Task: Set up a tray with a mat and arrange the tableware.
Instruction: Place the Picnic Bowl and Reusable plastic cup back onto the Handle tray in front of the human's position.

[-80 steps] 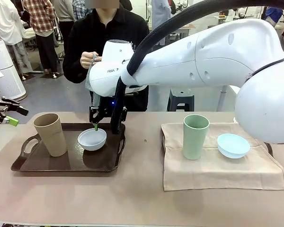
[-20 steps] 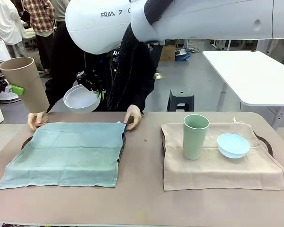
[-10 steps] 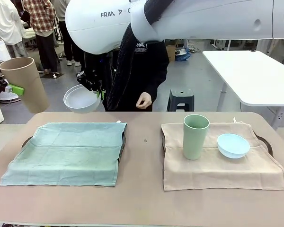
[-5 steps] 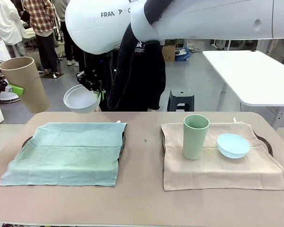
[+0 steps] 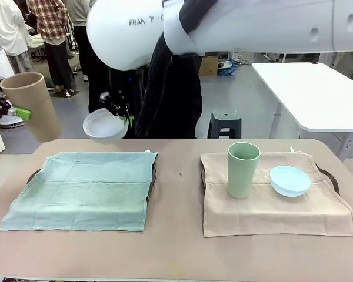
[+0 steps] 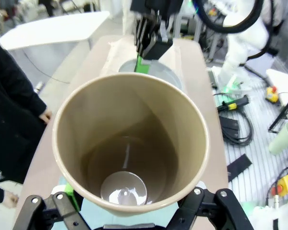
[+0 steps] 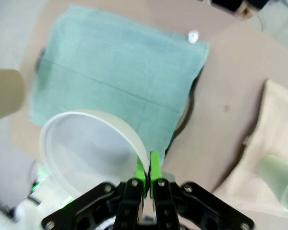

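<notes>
Even, bright overhead light; soft shadows under items on the counter (image 5: 176, 247). My wrist views bend at the edges. The tan cup (image 6: 129, 143) shows glare inside; the white bowl (image 7: 86, 148) is blurred.

Robotics lab or workshop floor. Beige desk (image 5: 176, 247) near, grey concrete floor (image 5: 241, 106) beyond, white table (image 5: 312, 88) far right, grey stool (image 5: 225, 123) behind the desk. People (image 5: 53, 35) standing far left. Left wrist view: cables (image 6: 240, 124) on the floor, another white robot arm (image 6: 249, 33).
</notes>
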Motion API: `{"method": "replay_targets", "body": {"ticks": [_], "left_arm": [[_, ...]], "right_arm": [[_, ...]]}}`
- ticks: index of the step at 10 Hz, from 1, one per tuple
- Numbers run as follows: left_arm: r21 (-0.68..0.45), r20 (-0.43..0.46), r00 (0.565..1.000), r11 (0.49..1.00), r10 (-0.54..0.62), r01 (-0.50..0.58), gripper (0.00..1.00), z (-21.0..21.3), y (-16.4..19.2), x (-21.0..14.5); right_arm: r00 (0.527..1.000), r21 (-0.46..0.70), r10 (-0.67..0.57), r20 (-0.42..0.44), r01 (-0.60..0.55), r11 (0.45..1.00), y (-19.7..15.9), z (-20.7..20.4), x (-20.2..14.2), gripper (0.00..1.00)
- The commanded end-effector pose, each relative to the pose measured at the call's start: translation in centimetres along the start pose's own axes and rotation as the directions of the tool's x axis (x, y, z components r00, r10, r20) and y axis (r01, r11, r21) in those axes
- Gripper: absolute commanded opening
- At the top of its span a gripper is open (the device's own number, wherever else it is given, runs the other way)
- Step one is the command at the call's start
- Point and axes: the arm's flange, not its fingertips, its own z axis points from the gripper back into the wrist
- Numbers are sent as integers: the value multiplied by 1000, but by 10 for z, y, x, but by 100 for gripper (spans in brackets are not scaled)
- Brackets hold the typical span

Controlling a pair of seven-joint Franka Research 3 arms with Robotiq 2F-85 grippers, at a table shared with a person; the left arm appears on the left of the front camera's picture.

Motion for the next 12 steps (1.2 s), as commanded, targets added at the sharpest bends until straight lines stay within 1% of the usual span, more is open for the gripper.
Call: {"method": "replay_targets", "body": {"ticks": [1, 2, 3, 4, 5, 6, 8, 9, 10, 11, 12], "left_arm": [[-9, -43, 998, 999, 52, -52, 88, -41, 21, -48], [-22, -73, 996, 998, 49, -51, 88, -61, 22, -64], [-41, -89, 994, 997, 59, -62, 88, -77, 23, -75], [-33, -91, 994, 998, 59, -62, 88, -87, 25, -84], [11, -77, 993, 996, 85, -85, 88, -85, 30, -88], [-46, -97, 992, 995, 79, -84, 88, -83, 22, -90], [-46, -97, 992, 995, 79, -84, 88, -83, 22, -90], [-41, -108, 990, 995, 90, -95, 88, -91, 26, -97], [-93, -60, 995, 992, 85, -90, 88, -94, 31, -105], [-129, 6, 997, 989, 76, -75, 88, -99, 35, -113], [-140, 29, 998, 989, 48, -44, 88, -104, 36, -115]], "right_arm": [[998, 34, -41, -51, 42, 999, -23, -59, 8, 4], [997, 34, -39, -67, 42, 999, -26, -82, 6, 4], [997, 28, -29, -70, 31, 999, -29, -100, 7, 4], [997, 43, -31, -72, 34, 998, -30, -113, 6, 4], [997, 74, -9, -75, 15, 997, -26, -116, 5, 4], [995, 1, -51, -84, 51, 999, -30, -117, 13, 4], [995, 1, -51, -84, 51, 999, -30, -117, 13, 4], [996, 15, -42, -83, 43, 999, -28, -125, 14, 4], [997, 32, -16, -79, 19, 999, -33, -136, 14, 4], [999, 55, 29, -39, -27, 998, -30, -146, 15, 4], [998, 37, 55, -21, -54, 998, -27, -157, 18, 4]]}}
